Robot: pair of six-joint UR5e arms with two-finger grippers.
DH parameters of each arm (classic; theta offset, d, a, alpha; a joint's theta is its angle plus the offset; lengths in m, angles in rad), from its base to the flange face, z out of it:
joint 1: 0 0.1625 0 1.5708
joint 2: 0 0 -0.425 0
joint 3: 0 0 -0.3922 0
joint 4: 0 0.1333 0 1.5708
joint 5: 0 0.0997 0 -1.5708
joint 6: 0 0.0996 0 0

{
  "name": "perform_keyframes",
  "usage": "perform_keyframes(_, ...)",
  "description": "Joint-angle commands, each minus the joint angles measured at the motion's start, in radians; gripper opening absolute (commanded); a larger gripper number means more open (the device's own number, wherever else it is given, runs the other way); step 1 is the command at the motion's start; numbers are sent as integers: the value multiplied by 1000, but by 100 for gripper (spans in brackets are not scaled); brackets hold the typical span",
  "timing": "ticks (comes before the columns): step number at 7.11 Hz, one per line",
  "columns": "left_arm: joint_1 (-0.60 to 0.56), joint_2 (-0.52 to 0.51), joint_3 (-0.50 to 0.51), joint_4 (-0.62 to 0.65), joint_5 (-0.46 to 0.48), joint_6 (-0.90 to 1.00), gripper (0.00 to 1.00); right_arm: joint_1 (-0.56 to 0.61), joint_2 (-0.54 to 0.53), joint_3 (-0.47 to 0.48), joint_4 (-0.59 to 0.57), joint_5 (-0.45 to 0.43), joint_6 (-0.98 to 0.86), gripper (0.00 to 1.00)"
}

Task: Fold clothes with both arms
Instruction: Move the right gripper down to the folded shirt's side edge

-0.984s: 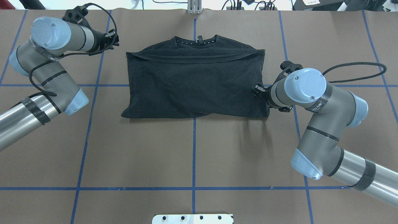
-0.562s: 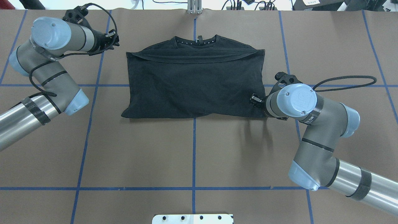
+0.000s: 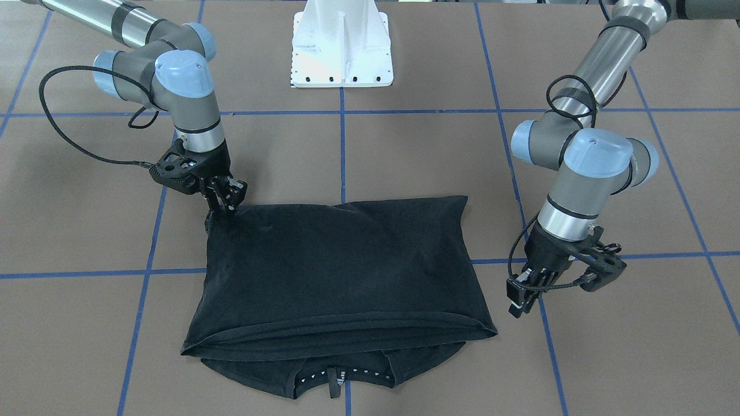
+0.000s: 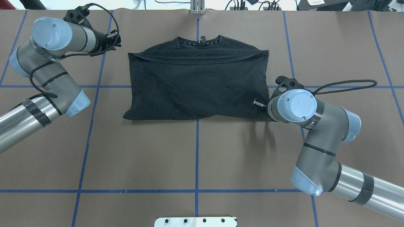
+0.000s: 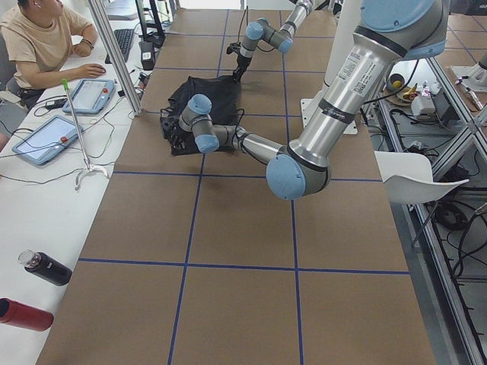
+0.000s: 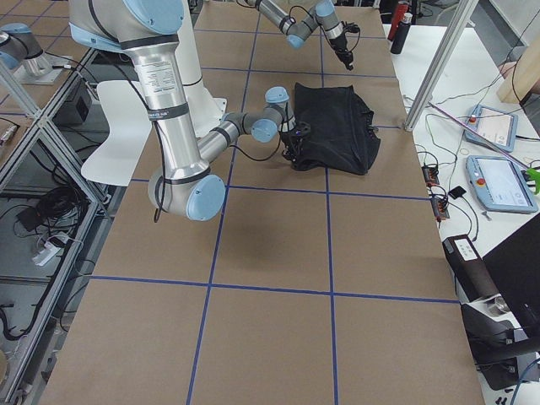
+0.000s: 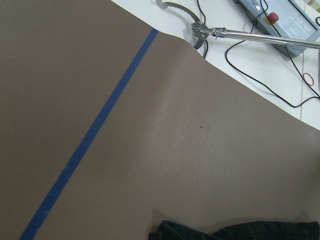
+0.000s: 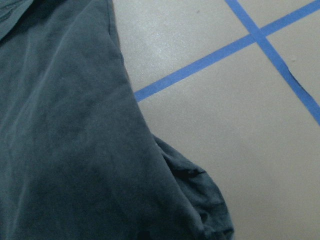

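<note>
Black T-shirt (image 4: 195, 85) lies folded flat on the table (image 4: 142, 151), toward 12 o'clock from centre in the overhead view, collar on the far edge. My right fingers (image 3: 222, 199) touch its 4 o'clock corner; can't tell if they're clenched on cloth. My left fingers (image 3: 516, 297) are at its 10 o'clock, apart from it; can't tell if they're released.

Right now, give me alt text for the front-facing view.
A black T-shirt, folded in half with the collar nearest the camera, lies on a brown table gridded with blue tape. The right pincer is down at its far corner on the view's left; the left pincer hangs just off its edge on the view's right.
</note>
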Motion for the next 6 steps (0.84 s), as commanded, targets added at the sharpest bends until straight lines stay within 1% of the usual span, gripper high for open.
perform_keyframes(1,0,1,2,0,1,0,33,3,0,3,0,1,-13,0)
perform_keyframes(4,0,1,2,0,3,0,34,17,-15,15,-2,12,-82,0)
perform_keyframes(5,2,0,2,0,3,0,34,17,-29,41,-2,24,-82,0)
perform_keyframes(6,2,0,3,0,3,0,34,17,-98,131,-3,32,-84,0)
